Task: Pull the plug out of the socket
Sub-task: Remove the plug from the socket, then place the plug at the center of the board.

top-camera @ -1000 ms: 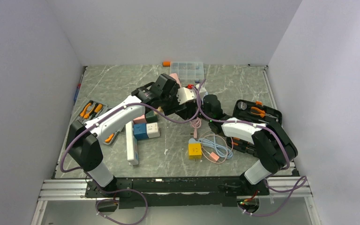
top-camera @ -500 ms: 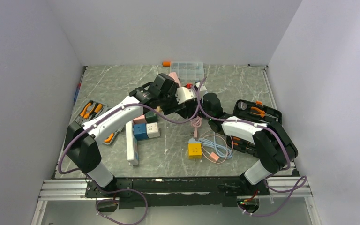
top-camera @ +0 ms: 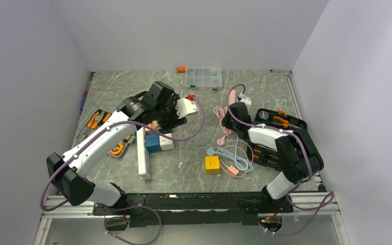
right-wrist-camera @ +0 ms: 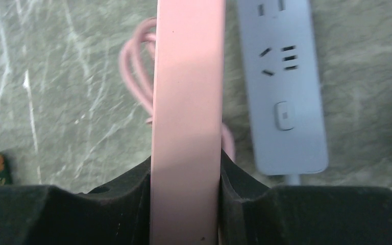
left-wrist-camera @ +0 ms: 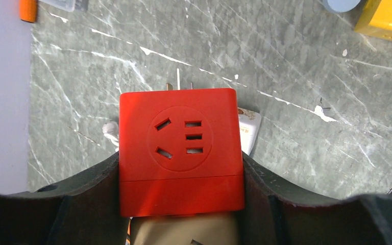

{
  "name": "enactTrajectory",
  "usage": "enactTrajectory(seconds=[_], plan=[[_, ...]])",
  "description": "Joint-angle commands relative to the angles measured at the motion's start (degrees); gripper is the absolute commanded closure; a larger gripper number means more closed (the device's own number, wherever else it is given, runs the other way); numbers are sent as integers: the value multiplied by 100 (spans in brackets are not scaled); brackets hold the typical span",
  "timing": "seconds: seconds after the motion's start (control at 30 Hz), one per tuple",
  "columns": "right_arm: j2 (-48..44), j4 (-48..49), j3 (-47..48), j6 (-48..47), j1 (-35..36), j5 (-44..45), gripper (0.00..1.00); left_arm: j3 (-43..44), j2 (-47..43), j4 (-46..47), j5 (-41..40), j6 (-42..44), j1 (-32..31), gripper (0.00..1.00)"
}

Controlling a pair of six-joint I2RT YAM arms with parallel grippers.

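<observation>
**Item: the plug** [left-wrist-camera: 181,150]. Red cube adapter, one outlet face turned to the left wrist view, thin flat prongs [left-wrist-camera: 178,84] projecting bare from its far side.
- Handling: judged light, rigid and smooth-sided. It is best taken on two opposite flat faces. The thin prongs should be left untouched, since they could be bent.
- Position: held above the counter [top-camera: 265,84], left of its centre and toward the far edge.
- Held by: left end effector [left-wrist-camera: 181,164], clamped on the cube's side faces.

**Item: the socket** [right-wrist-camera: 186,102]. Judged to be the long pink bar, stiff, with a limp pink cord [top-camera: 219,120].
- Position: right of centre, toward the far edge, apart from the plug.
- Held by: right end effector [right-wrist-camera: 185,168], closed narrowly across the bar's width.
- Status: separation is judged complete, as no prong is seated.

**Adjacent:**
- a grey-blue power strip [right-wrist-camera: 283,87], just beside the pink bar
- a white power strip [top-camera: 143,158], near the left edge
- a yellow cube [top-camera: 212,163], toward the near edge
</observation>
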Motion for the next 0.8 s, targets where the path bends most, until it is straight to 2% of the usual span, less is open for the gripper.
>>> enactTrajectory(seconds=[0.0,0.03,0.07,0.13,0.2,0.3,0.37,0.6,0.77], plan=[[-301,66,23,-243,110,-178,100,-47,60,111,111,-5,-13,100],[-299,33,82,-305,110,-282,99,-47,91,124,136,-31,-13,100],[-284,-94,169,-326,109,-332,94,-52,120,133,164,-55,-22,100],[-326,-185,273,-384,107,-434,74,-64,202,177,192,-117,-17,100],[-406,-272,319,-420,92,-498,44,-92,296,234,253,-224,-15,100],[-491,-657,542,-456,62,-327,5,-135,445,463,337,-427,-10,100],[-591,-899,643,-454,6,-176,0,-98,635,576,444,-579,-15,100],[-1484,-1119,409,-354,-77,335,0,355,1453,816,679,-1255,5,100],[-1707,-1524,540,-379,-88,569,0,742,2172,1004,910,-1965,167,100]])
